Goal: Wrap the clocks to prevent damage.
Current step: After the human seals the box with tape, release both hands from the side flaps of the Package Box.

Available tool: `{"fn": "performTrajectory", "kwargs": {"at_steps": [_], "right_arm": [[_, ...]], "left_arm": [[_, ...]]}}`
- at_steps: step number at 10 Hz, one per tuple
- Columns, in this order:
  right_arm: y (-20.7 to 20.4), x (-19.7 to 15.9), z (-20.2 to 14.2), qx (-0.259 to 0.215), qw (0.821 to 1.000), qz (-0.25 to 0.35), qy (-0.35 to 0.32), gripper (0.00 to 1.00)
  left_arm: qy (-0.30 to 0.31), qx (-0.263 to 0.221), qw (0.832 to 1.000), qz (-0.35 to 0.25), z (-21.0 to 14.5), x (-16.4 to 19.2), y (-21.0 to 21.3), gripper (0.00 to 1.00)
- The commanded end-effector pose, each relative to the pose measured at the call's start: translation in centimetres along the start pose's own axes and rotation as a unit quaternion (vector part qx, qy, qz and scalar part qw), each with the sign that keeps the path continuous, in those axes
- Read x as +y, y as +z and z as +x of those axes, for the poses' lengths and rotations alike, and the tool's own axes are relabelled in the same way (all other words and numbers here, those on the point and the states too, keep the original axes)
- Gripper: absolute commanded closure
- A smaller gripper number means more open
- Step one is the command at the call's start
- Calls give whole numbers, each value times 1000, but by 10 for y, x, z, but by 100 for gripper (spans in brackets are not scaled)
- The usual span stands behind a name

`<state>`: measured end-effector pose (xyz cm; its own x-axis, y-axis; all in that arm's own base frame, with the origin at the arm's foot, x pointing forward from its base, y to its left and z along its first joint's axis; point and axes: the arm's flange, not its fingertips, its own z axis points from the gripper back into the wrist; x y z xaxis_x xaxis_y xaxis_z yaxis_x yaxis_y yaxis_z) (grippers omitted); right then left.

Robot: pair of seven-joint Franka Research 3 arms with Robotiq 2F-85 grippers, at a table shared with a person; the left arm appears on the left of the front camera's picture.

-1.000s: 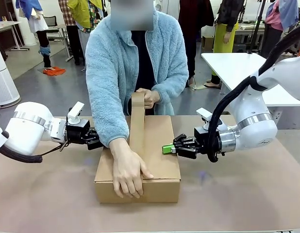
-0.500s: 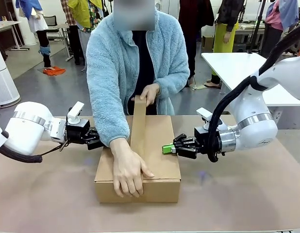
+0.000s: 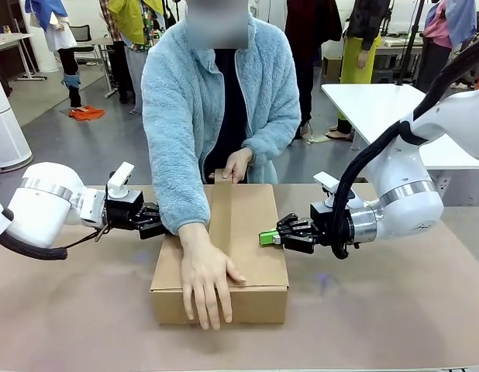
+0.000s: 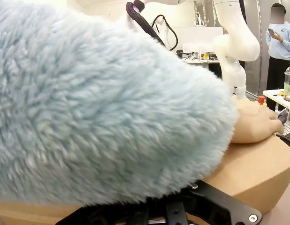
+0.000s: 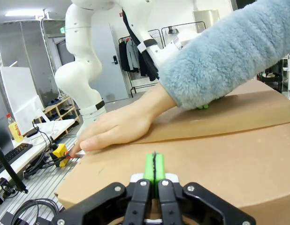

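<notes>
Your task's thing, the clocks, sits out of sight: judging by the closed cardboard box (image 3: 224, 252) in the middle of the bench (image 3: 379, 310), they are most likely inside it, so treat the box as what you handle. The person is laying a strip of brown tape (image 3: 221, 213) along the lid, one hand (image 3: 207, 283) flat over the near front edge, the other hand (image 3: 236, 164) pressing the strip at the far edge. Your right gripper (image 3: 266, 238) rests with its fingertips over the lid, just inside the right edge, its green fingers (image 5: 154, 168) clenched pad to pad on nothing. Your left gripper (image 3: 150, 219) sits at the box's left side behind the person's fluffy blue sleeve (image 4: 103, 103); its fingers are clenched. Expect the box to be stiff at its corners and walls but to give on the broad lid, with a smooth face that could slip. The contents are probably fragile and may shift. If you must steady or move it, brace both side walls low down, clear of the tape and the person's hands.
</notes>
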<state>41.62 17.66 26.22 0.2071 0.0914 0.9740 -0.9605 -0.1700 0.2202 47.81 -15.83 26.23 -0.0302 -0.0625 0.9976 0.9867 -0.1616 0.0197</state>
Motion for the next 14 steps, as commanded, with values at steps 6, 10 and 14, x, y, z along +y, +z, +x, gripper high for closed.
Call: {"fn": "performTrajectory", "kwargs": {"at_steps": [6,10,14], "right_arm": [[-2,1,-1,5,1000,-4,0,99],[-2,1,-1,5,1000,-4,0,99],[-2,1,-1,5,1000,-4,0,99]], "left_arm": [[1,1,1000,2,-1,0,0,100],[1,1,1000,2,-1,0,0,100],[1,1,1000,2,-1,0,0,100]]}}
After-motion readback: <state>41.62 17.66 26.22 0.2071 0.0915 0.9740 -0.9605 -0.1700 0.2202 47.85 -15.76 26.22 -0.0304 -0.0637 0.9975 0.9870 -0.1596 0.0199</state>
